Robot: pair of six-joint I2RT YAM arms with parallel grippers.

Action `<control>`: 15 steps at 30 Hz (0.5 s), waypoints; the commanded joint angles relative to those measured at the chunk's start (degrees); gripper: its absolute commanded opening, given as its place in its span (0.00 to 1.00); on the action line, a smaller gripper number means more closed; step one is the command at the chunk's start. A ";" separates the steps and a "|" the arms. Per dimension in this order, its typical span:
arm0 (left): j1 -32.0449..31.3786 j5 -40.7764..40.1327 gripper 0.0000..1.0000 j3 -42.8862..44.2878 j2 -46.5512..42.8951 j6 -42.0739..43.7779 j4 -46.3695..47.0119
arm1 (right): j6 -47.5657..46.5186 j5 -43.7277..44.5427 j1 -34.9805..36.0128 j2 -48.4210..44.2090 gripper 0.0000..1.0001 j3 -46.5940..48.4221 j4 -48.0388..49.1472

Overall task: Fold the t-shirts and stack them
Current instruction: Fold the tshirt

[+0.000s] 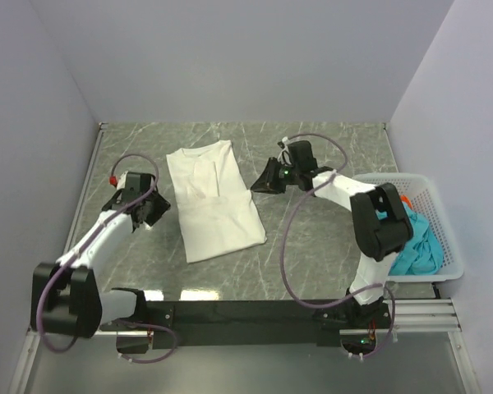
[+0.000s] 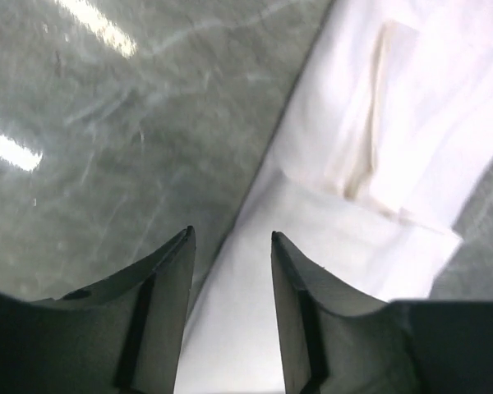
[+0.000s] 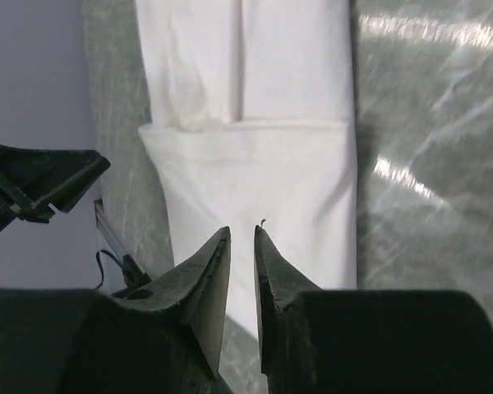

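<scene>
The white t-shirt (image 1: 214, 205) lies flat on the grey marbled table (image 1: 329, 238). It sits left of the middle, about halfway between the far and near edges. It is folded into a long strip. Its collar end points to the far edge and its hem end to the near edge, and the strip leans a little to the right as it comes nearer. In both wrist views a straight cloth edge crosses its width, where one layer lies over another.

The left gripper (image 2: 230, 236) hovers just beside the strip's left long edge. Its fingers stand well apart with nothing between them, and its own camera shows the cloth's border and bare table in the gap. The right gripper (image 3: 242, 231) is on the other side, near the middle of the strip's right long edge and pointing toward it. Its fingers are parted only by a narrow slit and grip nothing. White cloth shows below and beyond the tips, but they do not touch it.

A white mesh basket (image 1: 445, 220) stands at the table's right edge, toward the near corner, partly behind the right arm's elbow. The teal t-shirt (image 1: 417, 250) is bunched inside it. A small patch of what looks like the red-orange t-shirt (image 1: 406, 199) shows at its far side, mostly hidden.
</scene>
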 commanded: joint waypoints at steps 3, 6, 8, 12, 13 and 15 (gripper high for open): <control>-6.32 2.99 0.49 -4.63 -10.41 -2.68 -7.18 | -4.59 -0.70 1.14 -10.62 0.27 -9.83 -5.13; -12.20 5.20 0.49 -6.74 -12.70 -5.67 -7.27 | -5.47 -0.52 1.49 -13.79 0.27 -15.46 -6.09; -16.06 5.91 0.49 -8.23 -13.24 -7.60 -6.31 | -6.52 0.62 1.66 -14.95 0.27 -18.10 -6.97; -18.89 6.43 0.49 -10.43 -11.85 -8.58 -2.80 | -8.10 -0.60 2.37 -15.66 0.27 -20.04 -7.15; -18.98 7.13 0.49 -10.96 -11.22 -8.67 -2.18 | -8.20 -1.04 2.72 -15.31 0.28 -19.87 -7.33; -19.16 7.40 0.48 -11.57 -8.86 -9.19 -1.12 | -8.02 -1.22 3.33 -14.34 0.28 -20.04 -7.24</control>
